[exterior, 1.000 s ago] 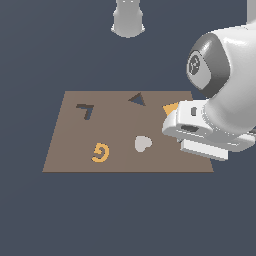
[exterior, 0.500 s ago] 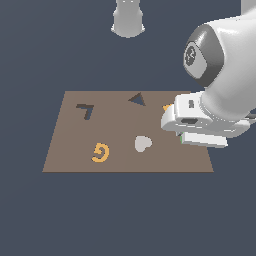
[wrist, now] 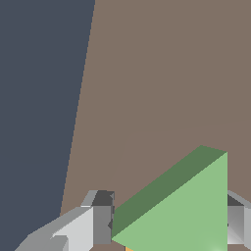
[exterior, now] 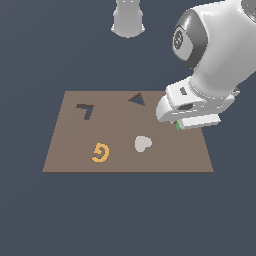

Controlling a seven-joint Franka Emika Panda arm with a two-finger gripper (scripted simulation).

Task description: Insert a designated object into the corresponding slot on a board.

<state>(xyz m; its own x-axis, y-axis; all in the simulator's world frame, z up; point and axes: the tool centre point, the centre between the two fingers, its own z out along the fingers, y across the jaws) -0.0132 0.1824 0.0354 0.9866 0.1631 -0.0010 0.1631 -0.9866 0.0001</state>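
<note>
Looking from outside, we see our gripper (exterior: 178, 125) at centre right with jaws closed on the green triangle (wrist: 188, 208), its slot (exterior: 137, 100) lying up-left across the board (exterior: 65, 150)

Count, exterior and wrist views together: one flat brown rectangular board (exterior: 65, 150); two dark cutouts in it, namely one dark triangular cutout (exterior: 137, 99) toward 12 o'clock on the board and one dark hook-shaped cutout (exterior: 85, 110) toward 10 o'clock; four loose pieces visible, namely one orange G-shaped piece (exterior: 100, 152) toward 7 o'clock, one pale grey heart piece (exterior: 142, 144) near centre, one light-green triangle piece (wrist: 188, 211), one orange piece just showing beneath it; one white robot arm (exterior: 215, 50); one two-fingered grey gripper (wrist: 166, 228); one pale grey cylindrical base (exterior: 128, 17) beyond the board.
</note>
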